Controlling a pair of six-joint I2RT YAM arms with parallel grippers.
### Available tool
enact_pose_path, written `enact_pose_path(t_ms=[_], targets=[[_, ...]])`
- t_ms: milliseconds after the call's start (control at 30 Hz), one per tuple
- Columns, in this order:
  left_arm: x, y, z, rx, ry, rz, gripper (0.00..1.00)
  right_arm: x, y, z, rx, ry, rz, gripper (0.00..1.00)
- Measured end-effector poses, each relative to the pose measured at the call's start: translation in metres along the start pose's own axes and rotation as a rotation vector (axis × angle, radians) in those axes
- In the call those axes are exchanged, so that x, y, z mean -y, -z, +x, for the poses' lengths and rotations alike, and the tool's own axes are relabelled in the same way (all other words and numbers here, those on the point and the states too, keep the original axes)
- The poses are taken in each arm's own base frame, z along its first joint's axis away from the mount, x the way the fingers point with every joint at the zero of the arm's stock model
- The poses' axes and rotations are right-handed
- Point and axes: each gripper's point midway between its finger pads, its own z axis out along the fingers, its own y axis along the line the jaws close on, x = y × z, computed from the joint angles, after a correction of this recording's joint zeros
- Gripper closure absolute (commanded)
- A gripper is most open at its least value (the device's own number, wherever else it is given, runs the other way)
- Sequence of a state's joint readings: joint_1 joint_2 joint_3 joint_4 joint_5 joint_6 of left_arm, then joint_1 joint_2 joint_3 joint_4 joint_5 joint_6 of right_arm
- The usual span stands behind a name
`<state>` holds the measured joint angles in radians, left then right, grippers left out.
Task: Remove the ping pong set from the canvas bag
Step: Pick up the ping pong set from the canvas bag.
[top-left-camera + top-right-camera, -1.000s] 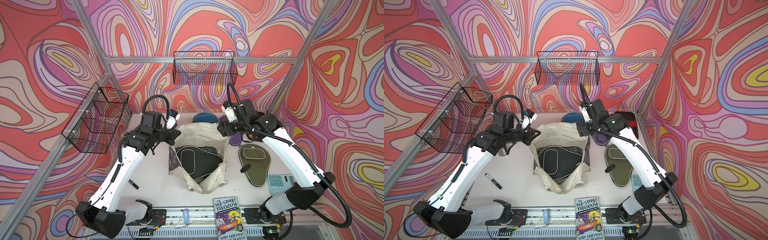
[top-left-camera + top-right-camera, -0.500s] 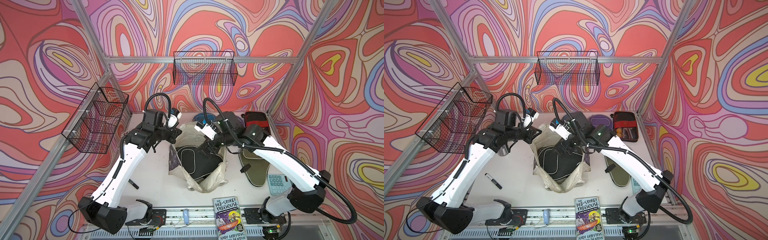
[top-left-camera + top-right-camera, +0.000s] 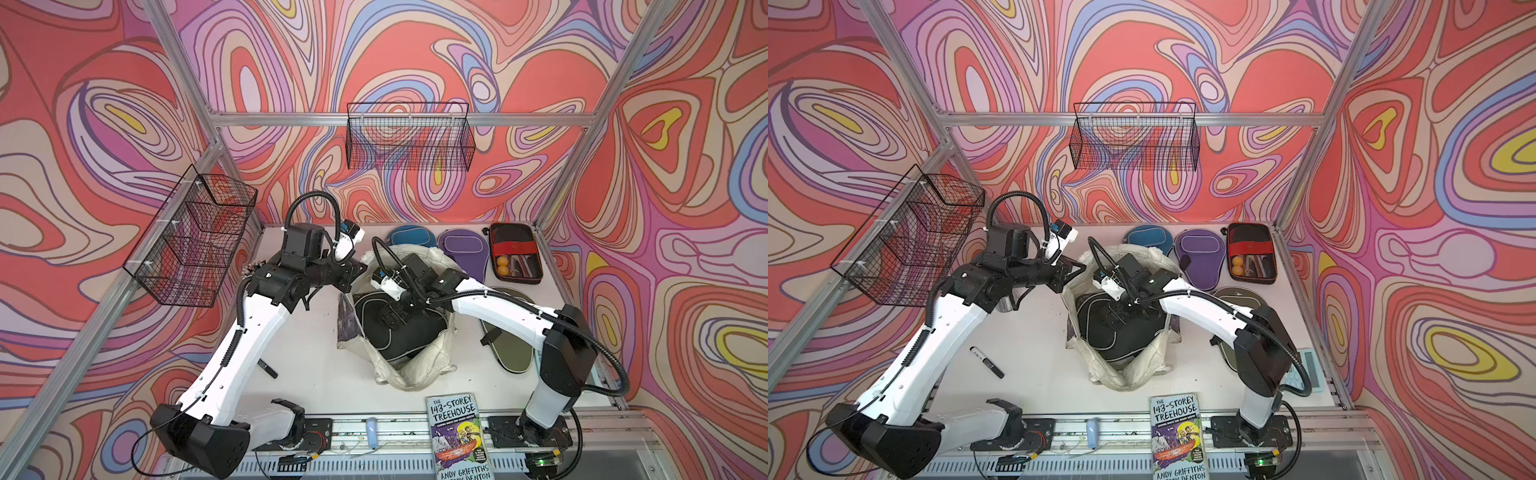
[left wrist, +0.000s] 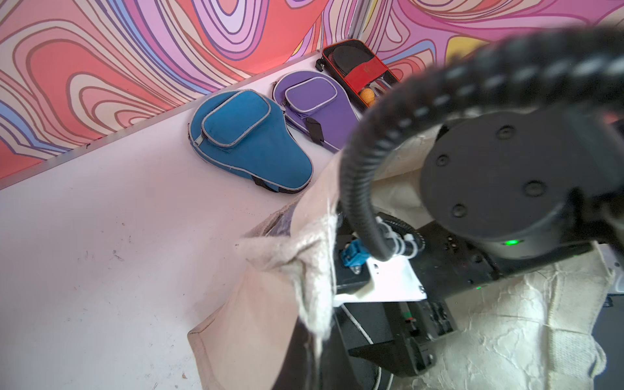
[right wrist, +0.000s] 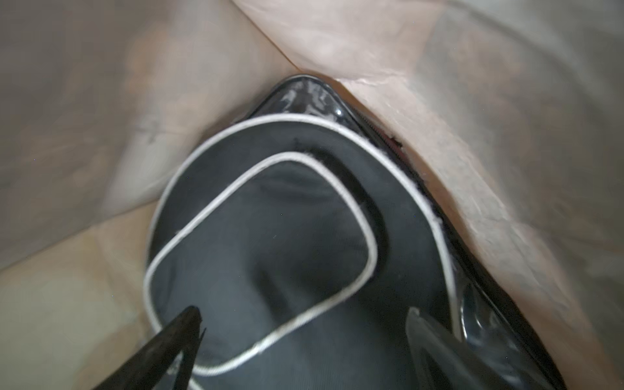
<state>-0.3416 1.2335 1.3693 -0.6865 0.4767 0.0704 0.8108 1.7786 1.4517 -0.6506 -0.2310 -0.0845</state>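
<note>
Extraction step: left gripper (image 3: 357,271) clamps the canvas bag (image 3: 419,368) rim; right gripper (image 5: 304,315), jaws apart, hangs over the black cover (image 5: 270,236) inside. I judge closing and lifting come next.

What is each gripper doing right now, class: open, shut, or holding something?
Left gripper: shut on the canvas bag rim.
Right gripper: open, over the black cover.
</note>
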Motion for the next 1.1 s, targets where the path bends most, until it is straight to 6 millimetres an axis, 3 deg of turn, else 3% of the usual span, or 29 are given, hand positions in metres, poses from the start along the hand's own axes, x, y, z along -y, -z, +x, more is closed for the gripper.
enact_pose_path(t_ms=[400,767,933,1000,1100], targets=[[0.002,-0.007,0.0,0.024,-0.006,0.029,1.0,0.039,-0.005,-0.004,0.048,-0.054,0.081,0.02],[0.004,-0.015,0.002,0.027,-0.006,0.062,1.0,0.035,-0.035,0.012,0.008,-0.103,-0.066,0.05],[0.003,-0.02,0.002,0.025,-0.005,0.071,1.0,0.033,-0.038,0.013,0.012,-0.118,-0.104,0.18],[0.003,-0.02,0.002,0.026,-0.006,0.072,1.0,0.033,-0.038,0.013,0.013,-0.122,-0.112,0.28],[0.004,-0.02,0.002,0.026,-0.006,0.075,1.0,0.034,-0.037,0.012,0.014,-0.134,-0.121,0.52]])
